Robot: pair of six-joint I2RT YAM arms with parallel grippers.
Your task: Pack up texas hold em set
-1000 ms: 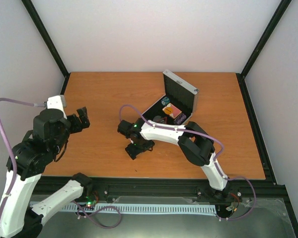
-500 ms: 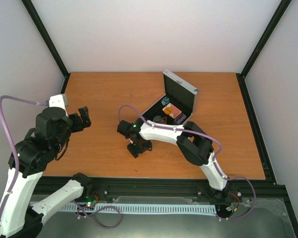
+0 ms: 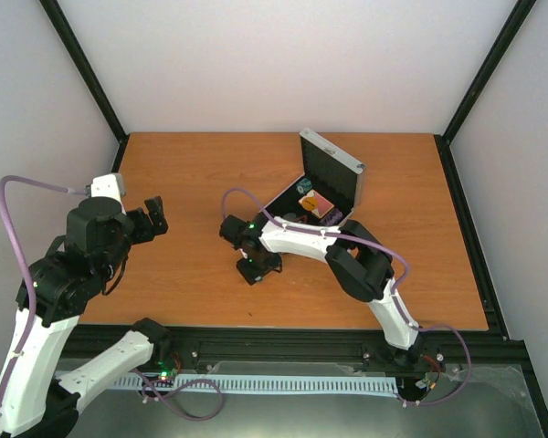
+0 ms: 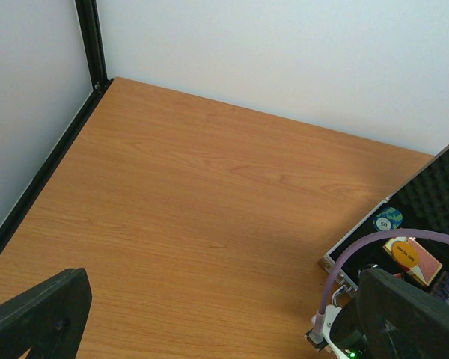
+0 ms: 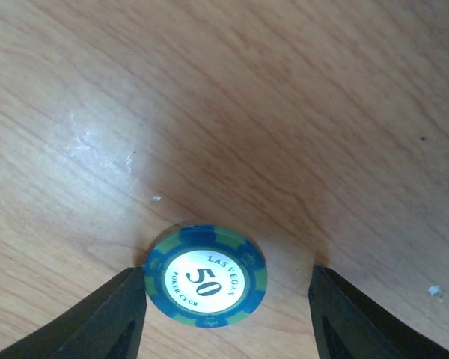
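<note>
right pincer: aimed straight down at the table, jaws spread wide, not gripping a thing. the tips look low, close to the wood

loose chip: blue-green poker chip with a white middle, reads "50" and "LAS VEGAS POKER CLUB". it's lying flat on the table, right in the gap between the right pincer's fingers. it's way closer to one finger than the other, and might be just touching it, can't say for sure

case: silver outside, black foam inside, open with the lid standing up. it sits near the right pincer, further out from the arm bases and off to its right

stuff in the case: a second chip on the foam, and an orange disc lying on top of the pink-white card pack. there's some darker bits next to them, too small to call

left pincer: well apart from the right pincer, over on its left, held up above the table. jaws are apart with nothing between them. loose chip and case are both off to its right

purple cable: in the left wrist view it arcs in front of the case's near corner
</note>
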